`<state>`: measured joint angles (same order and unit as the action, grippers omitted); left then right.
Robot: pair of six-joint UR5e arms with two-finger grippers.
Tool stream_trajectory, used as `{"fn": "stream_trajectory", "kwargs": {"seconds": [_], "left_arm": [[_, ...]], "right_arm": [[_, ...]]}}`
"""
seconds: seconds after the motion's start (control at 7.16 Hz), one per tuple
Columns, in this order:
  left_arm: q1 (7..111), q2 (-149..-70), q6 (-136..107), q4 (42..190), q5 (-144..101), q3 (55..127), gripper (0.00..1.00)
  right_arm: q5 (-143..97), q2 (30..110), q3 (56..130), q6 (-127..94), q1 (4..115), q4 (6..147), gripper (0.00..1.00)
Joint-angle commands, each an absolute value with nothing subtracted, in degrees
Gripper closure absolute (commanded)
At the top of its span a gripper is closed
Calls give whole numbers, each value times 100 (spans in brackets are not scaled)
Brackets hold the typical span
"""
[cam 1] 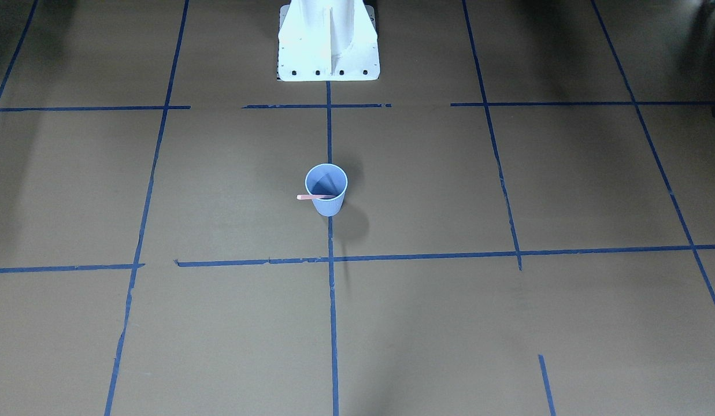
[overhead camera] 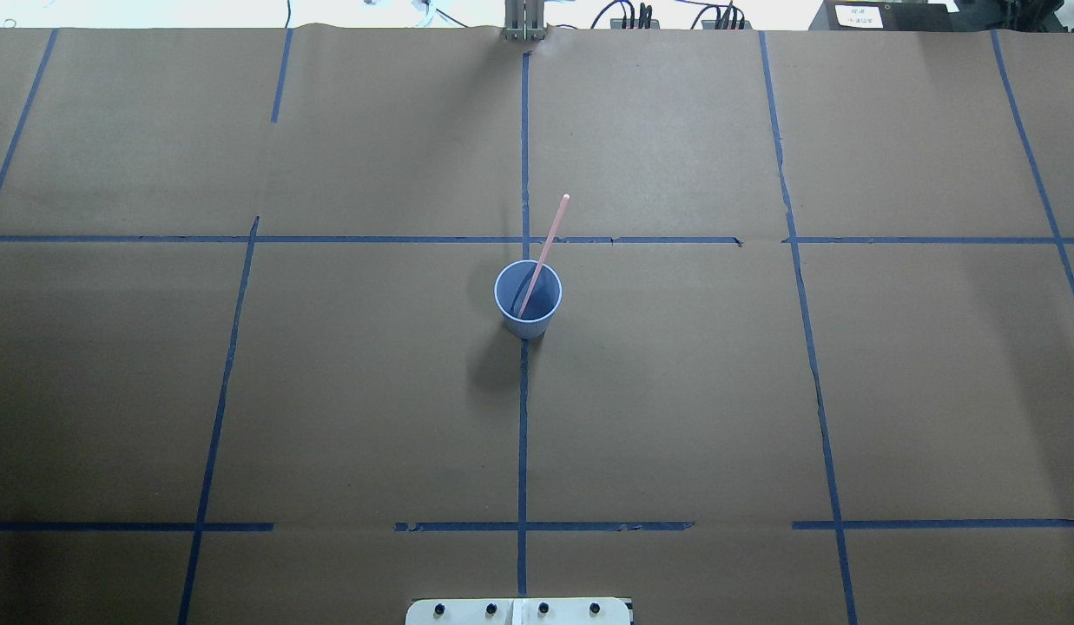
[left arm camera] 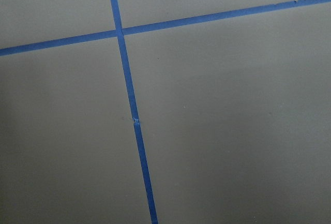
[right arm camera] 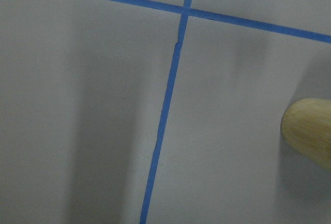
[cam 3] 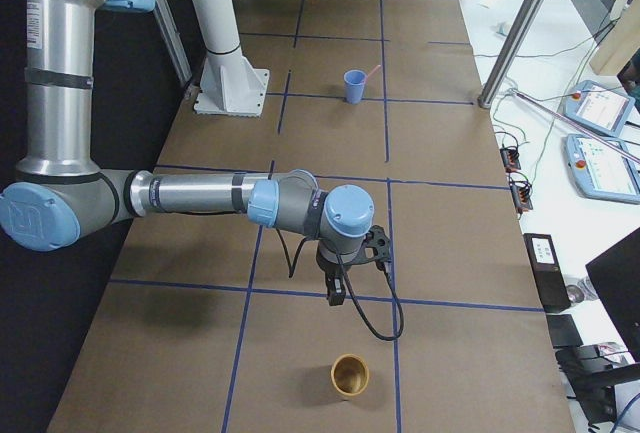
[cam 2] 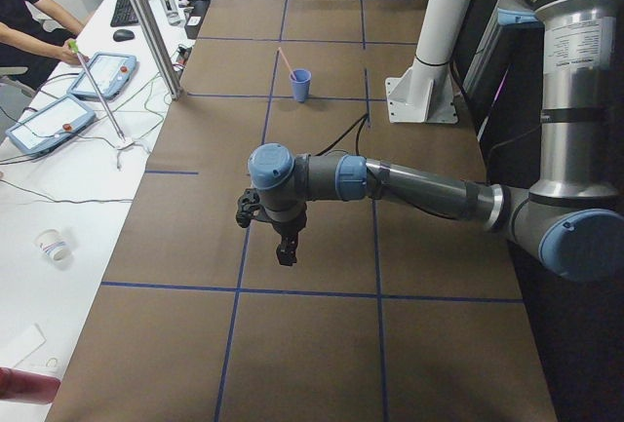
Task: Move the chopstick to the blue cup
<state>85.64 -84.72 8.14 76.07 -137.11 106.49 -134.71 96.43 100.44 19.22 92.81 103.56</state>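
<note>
The blue cup (cam 1: 329, 207) stands upright at the middle of the table, on the blue centre tape line; it also shows in the overhead view (overhead camera: 526, 327) and both side views (cam 2: 300, 86) (cam 3: 354, 87). One pale pink chopstick (overhead camera: 550, 230) stands in it, leaning on the rim with its top end pointing away from the robot (cam 1: 310, 197). My left gripper (cam 2: 286, 251) shows only in the left side view, far from the cup. My right gripper (cam 3: 335, 293) shows only in the right side view, also far off. Both are open.
A tan wooden cup (cam 3: 350, 375) stands near my right gripper, and its edge shows in the right wrist view (right arm camera: 310, 136). The white robot base (cam 1: 328, 40) is behind the blue cup. Blue tape lines grid the brown table. Side desks hold tablets and cables.
</note>
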Motion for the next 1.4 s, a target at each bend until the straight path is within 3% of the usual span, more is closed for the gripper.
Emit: {"fn": "stream_trajectory", "kwargs": {"seconds": [0.0,0.84,1.26], "left_arm": [[8552,-8429,774,7603,-13702,10626,0],[8595,-8543,756,7603,-13764,10170,0],[8604,-8552,738,7603,-13755,10099,0]], "right_arm": [[-13508,9703,10002,1907,9281,10345,0],[-13588,9624,9809,1907,9272,10319,0],[-13518,9667,9519,1566,9272,9399,0]]}}
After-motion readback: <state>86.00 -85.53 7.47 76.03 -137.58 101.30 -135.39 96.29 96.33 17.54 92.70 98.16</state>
